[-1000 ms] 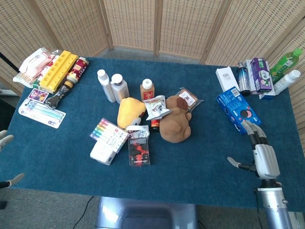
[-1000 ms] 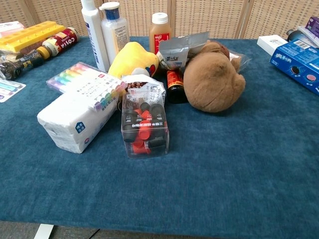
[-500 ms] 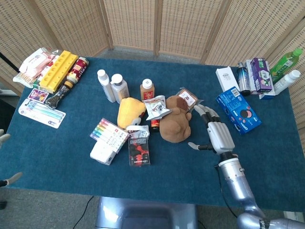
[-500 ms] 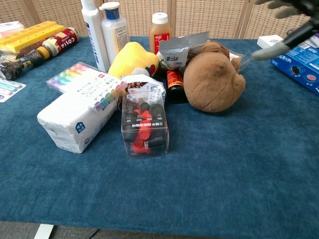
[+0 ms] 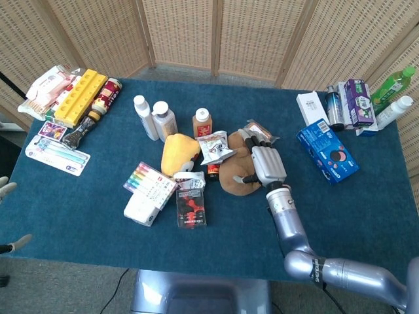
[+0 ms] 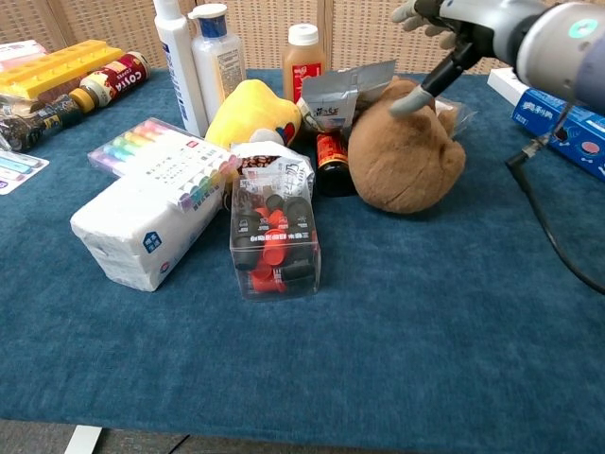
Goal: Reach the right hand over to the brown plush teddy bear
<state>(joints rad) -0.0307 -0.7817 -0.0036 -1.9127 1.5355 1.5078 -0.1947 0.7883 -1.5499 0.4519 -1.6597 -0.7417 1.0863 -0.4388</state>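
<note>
The brown plush teddy bear (image 5: 234, 175) lies in the middle of the blue table, against a silver snack packet (image 5: 214, 146). My right hand (image 5: 264, 165) hovers over the bear's right side with its fingers spread and nothing in them. In the chest view the same hand (image 6: 444, 21) is high at the top, its thumb pointing down just above the bear (image 6: 402, 156); I cannot tell whether it touches. Only fingertips of my left hand (image 5: 5, 190) show at the far left edge, apart and empty.
A yellow plush (image 5: 178, 152), bottles (image 5: 163, 120) and a clear box of red and black items (image 5: 190, 206) crowd the bear's left. A brown packet (image 5: 259, 135) lies behind it. A blue box (image 5: 327, 154) and more bottles (image 5: 395, 111) stand at the right.
My right hand has swung left from the table's right front, past the blue box, to above the bear. The left hand and the objects have not moved.
</note>
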